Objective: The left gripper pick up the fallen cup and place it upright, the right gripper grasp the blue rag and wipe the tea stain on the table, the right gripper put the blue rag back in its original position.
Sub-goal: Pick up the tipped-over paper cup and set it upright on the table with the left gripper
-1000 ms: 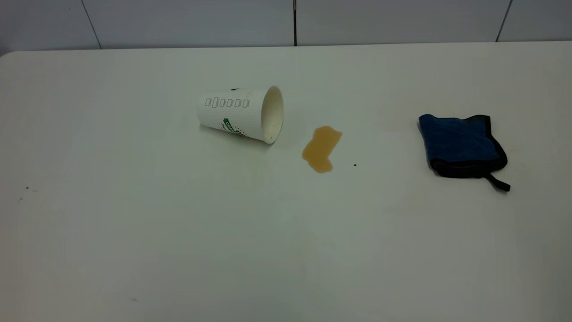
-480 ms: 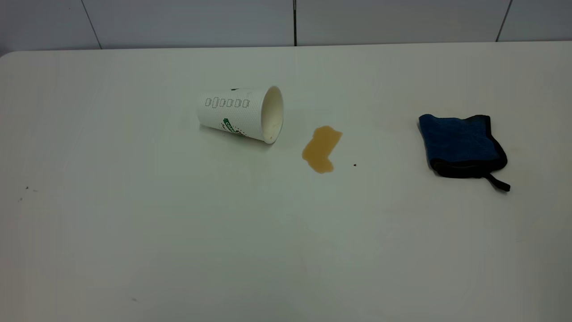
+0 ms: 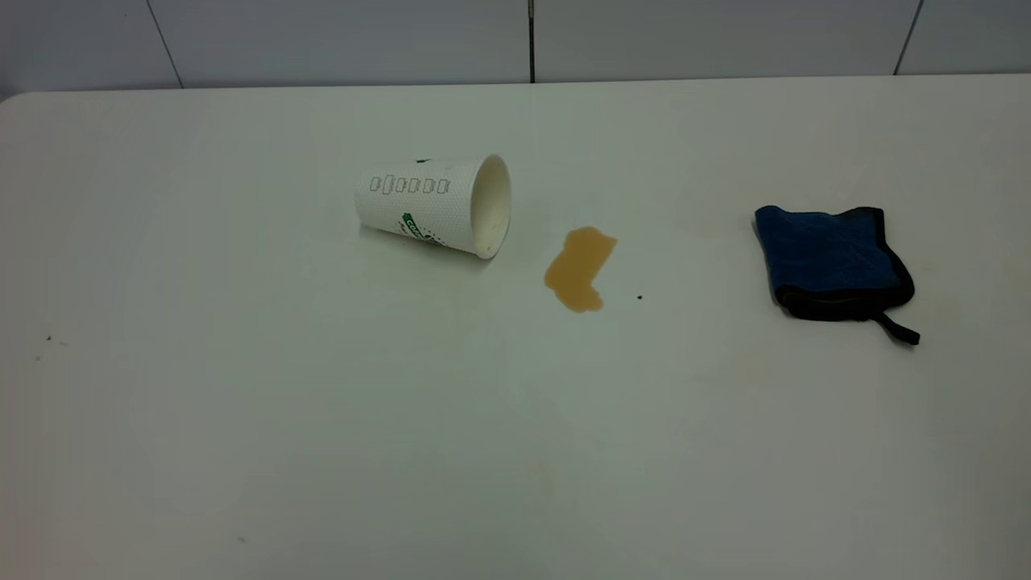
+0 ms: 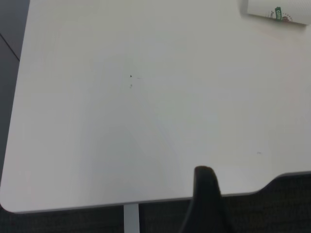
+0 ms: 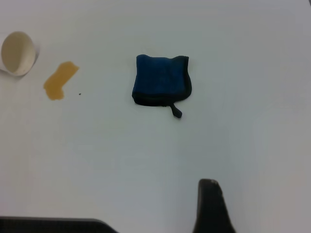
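Observation:
The white paper cup (image 3: 435,205) lies on its side on the white table (image 3: 322,403), its mouth turned toward the amber tea stain (image 3: 578,270) just to its right. Farther right, the folded blue rag (image 3: 834,262) rests flat with its black loop tab at the near corner. Neither arm shows in the exterior view. In the left wrist view only a dark tip of my left gripper (image 4: 206,204) shows, over the table's edge and far from the cup (image 4: 279,12). My right gripper (image 5: 210,208) hangs well short of the rag (image 5: 161,80), with the stain (image 5: 59,80) and cup (image 5: 18,53) beyond.
A tiny black speck (image 3: 639,297) sits right of the stain, and a few more specks (image 3: 48,338) mark the table's left side. A grey tiled wall (image 3: 346,40) runs behind the far edge. Dark floor (image 4: 291,204) lies past the table's edge.

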### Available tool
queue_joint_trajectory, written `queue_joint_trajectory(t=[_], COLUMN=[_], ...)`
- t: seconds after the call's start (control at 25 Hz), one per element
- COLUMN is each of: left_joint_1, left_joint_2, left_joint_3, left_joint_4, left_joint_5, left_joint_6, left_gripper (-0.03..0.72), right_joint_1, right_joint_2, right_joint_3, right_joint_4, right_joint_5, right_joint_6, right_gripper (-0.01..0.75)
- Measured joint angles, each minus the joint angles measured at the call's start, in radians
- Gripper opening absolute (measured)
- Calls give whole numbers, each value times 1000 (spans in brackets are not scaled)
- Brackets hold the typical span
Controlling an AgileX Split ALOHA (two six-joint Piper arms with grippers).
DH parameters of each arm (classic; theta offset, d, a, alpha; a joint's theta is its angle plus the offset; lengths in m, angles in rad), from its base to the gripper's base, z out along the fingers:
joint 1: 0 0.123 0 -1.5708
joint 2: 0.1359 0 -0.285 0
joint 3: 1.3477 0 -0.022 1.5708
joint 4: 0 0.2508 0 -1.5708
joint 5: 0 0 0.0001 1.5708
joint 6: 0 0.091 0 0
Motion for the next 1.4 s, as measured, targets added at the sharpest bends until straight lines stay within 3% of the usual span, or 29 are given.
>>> queue_joint_trajectory(t=[0.48, 0.72, 1.08, 1.2, 1.4], left_joint_1=[0, 0, -7, -86, -316], left_joint_2=[39, 333, 943, 1107, 1362], left_joint_3=[-23, -97, -287, -344, -422], left_joint_4=[-2, -89, -356, -398, -385], left_joint_5=[-29, -196, -457, -527, -721], left_joint_6=[2, 72, 389, 467, 462], left_gripper=[585, 585, 585, 585, 585], right_joint_1=[0, 0, 0, 0, 0], right_joint_2=[0, 0, 0, 0, 0], right_joint_3=[0, 0, 0, 0, 0], right_joint_4=[0, 0, 0, 0, 0], right_joint_5=[0, 0, 0, 0, 0], right_joint_6=[0, 0, 0, 0, 0], right_gripper=[534, 533, 533, 533, 533])
